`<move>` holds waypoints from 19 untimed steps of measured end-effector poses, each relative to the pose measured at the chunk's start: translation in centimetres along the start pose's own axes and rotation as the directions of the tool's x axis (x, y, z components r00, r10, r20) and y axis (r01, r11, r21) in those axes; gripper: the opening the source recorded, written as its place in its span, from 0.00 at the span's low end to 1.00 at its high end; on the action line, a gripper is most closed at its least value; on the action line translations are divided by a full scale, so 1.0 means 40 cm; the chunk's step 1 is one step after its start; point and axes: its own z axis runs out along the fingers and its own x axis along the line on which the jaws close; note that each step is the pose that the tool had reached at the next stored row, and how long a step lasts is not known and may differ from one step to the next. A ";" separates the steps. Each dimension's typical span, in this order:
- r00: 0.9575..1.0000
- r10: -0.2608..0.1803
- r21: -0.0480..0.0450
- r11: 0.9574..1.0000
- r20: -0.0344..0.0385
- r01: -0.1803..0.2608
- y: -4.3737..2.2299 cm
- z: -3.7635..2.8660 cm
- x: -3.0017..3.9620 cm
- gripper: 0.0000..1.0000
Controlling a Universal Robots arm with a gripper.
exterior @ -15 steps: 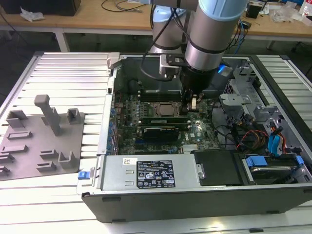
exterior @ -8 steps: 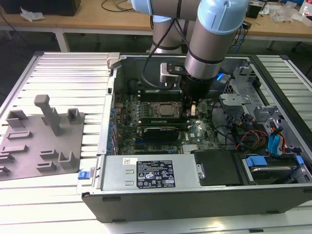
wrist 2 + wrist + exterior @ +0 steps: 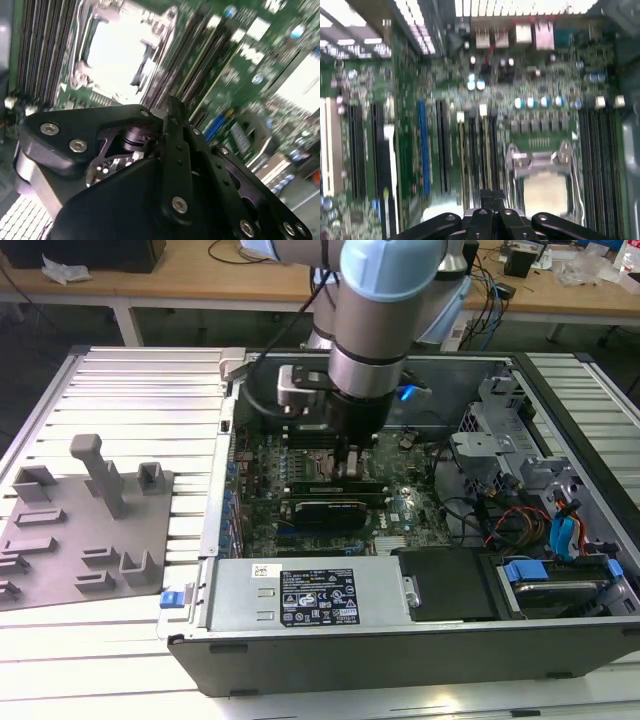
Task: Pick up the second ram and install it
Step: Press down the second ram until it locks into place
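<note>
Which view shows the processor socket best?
The first wrist view: the processor socket lies unobstructed, metal frame and pale centre visible. The second wrist view shows it overexposed above the gripper. In the exterior view the arm largely hides it.

This is a robotics lab or workshop. An open computer case [image 3: 420,570] lies on a slatted metal table [image 3: 140,390]; behind the case stand wooden workbenches [image 3: 200,285] with loose cables [image 3: 490,295].
</note>
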 end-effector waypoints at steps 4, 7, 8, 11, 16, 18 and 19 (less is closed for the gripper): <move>1.000 0.000 0.004 1.000 0.000 0.000 0.085 0.009 0.005 0.11; 1.000 0.000 0.004 1.000 0.000 0.000 0.095 0.016 0.006 0.11; 1.000 0.000 0.004 1.000 0.002 0.000 0.095 0.019 0.006 0.11; 1.000 0.000 0.004 1.000 0.004 0.000 0.095 0.024 0.007 0.11; 1.000 0.000 0.002 1.000 0.004 0.000 0.049 0.006 0.002 0.11; 1.000 0.000 -0.003 1.000 0.003 0.000 -0.010 0.004 -0.002 0.11; 1.000 0.000 -0.003 1.000 0.003 0.000 -0.016 -0.001 -0.002 0.11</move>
